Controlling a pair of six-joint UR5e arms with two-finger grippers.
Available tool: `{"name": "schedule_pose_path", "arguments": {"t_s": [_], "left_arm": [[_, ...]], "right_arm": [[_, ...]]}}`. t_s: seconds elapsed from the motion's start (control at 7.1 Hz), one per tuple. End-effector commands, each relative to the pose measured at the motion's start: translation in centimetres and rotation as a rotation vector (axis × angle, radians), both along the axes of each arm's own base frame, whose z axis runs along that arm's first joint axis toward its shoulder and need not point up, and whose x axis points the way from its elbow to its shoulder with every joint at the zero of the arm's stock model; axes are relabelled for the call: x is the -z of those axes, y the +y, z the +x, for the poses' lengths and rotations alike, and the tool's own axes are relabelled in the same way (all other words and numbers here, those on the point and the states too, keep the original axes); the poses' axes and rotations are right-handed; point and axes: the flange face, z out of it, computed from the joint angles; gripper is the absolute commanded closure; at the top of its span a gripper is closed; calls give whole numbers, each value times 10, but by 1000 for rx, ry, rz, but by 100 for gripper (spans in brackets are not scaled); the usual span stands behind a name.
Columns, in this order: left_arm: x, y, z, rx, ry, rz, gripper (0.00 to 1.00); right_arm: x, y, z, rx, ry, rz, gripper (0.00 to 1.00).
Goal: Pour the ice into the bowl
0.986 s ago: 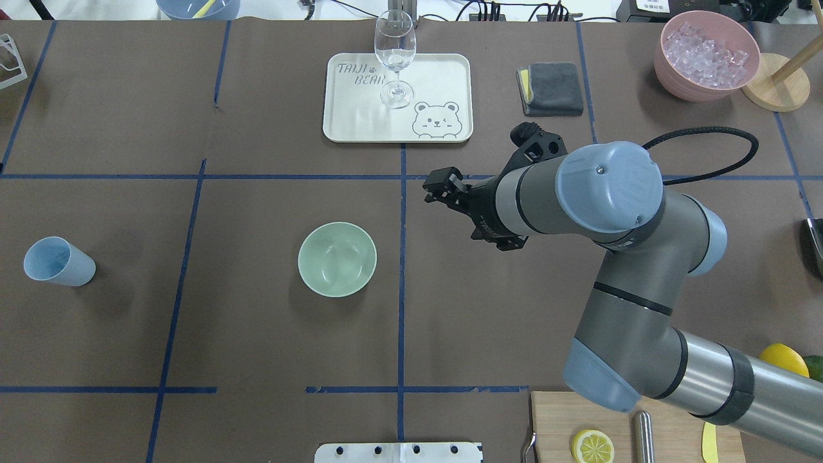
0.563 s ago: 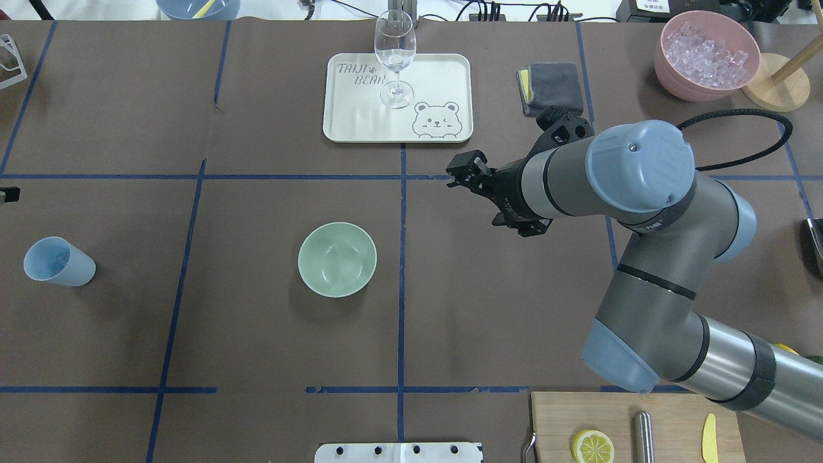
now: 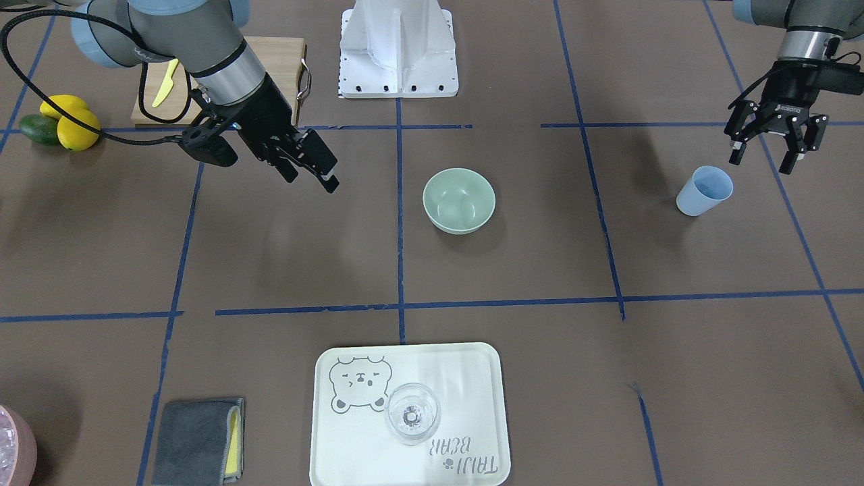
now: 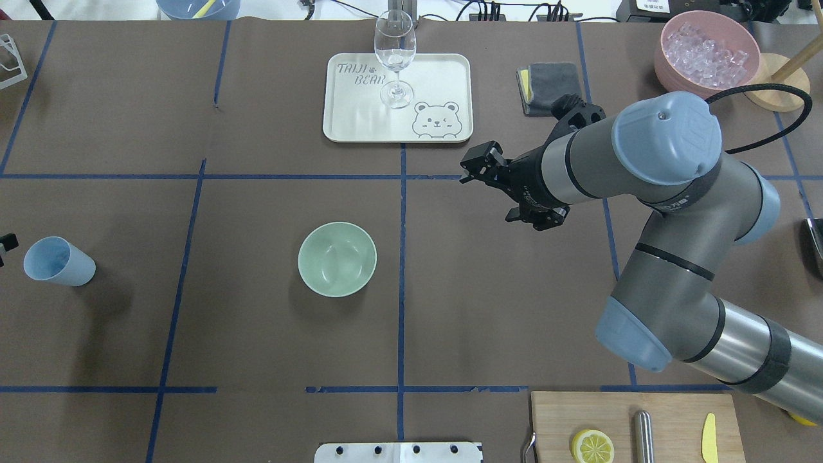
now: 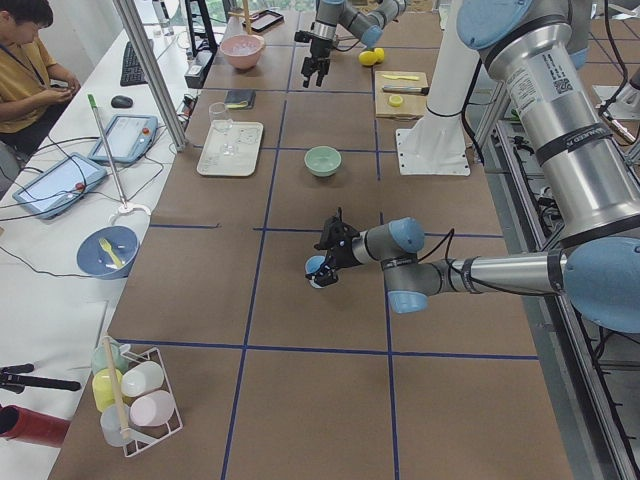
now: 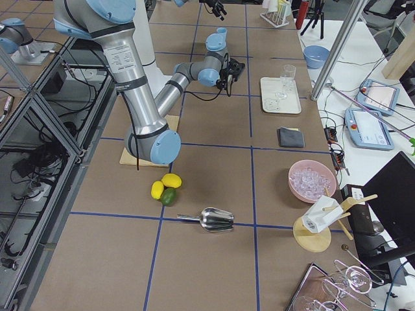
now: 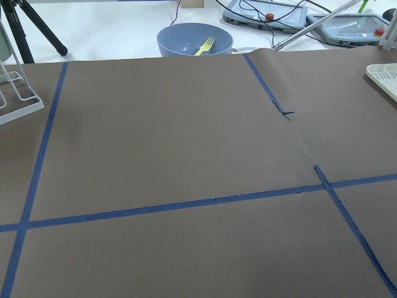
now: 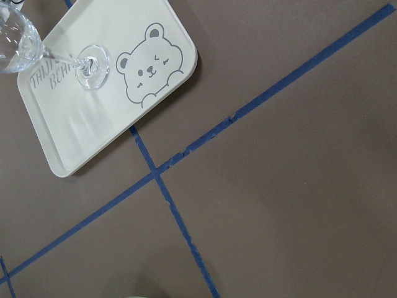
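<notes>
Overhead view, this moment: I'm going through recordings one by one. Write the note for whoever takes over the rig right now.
Left gripper: open and empty, right beside the standing blue cup, not gripping it.
Right gripper: open and empty, in the air off to the bowl's side.
Bowl: upright mid-table, looks empty.
Ice: none visible in the bowl; I cannot make out what the cup holds.
Done: nothing poured yet.
Left: probably close the left gripper on the cup, carry it over the bowl and tip it in.
</notes>
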Motion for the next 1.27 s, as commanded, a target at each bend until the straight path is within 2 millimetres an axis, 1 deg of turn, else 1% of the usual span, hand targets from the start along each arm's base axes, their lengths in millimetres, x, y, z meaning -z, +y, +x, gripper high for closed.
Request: {"name": "schedule_pose_path", "arguments": {"t_s": [0.0, 0.14, 0.28, 0.42, 0.56, 0.7, 0.84, 0.99, 1.13], "left_arm": [[-12, 28, 35, 105, 28, 17, 1], [-13, 34, 43, 114, 37, 21, 1], [-23, 47, 58, 143, 13, 53, 1], [-33, 57, 66, 154, -18, 87, 1], [-34, 65, 74, 162, -27, 113, 1], [-48, 68, 75, 183, -42, 120, 1], [-55, 75, 90, 199, -15, 123, 1], [-59, 79, 110, 196, -16, 134, 1], [-63, 78, 118, 220, -19, 148, 1]], "right_arm": [[4, 1, 1, 3, -8, 6, 0], [0, 1, 0, 1, -2, 0, 0], [3, 1, 2, 0, -6, 5, 0], [2, 1, 1, 0, -5, 4, 0], [4, 1, 3, -1, -8, 6, 0], [4, 1, 4, -1, -9, 7, 0], [4, 1, 4, -1, -10, 8, 0], [4, 2, 4, 0, -12, 8, 0], [1, 2, 4, -1, -7, 5, 0]]}}
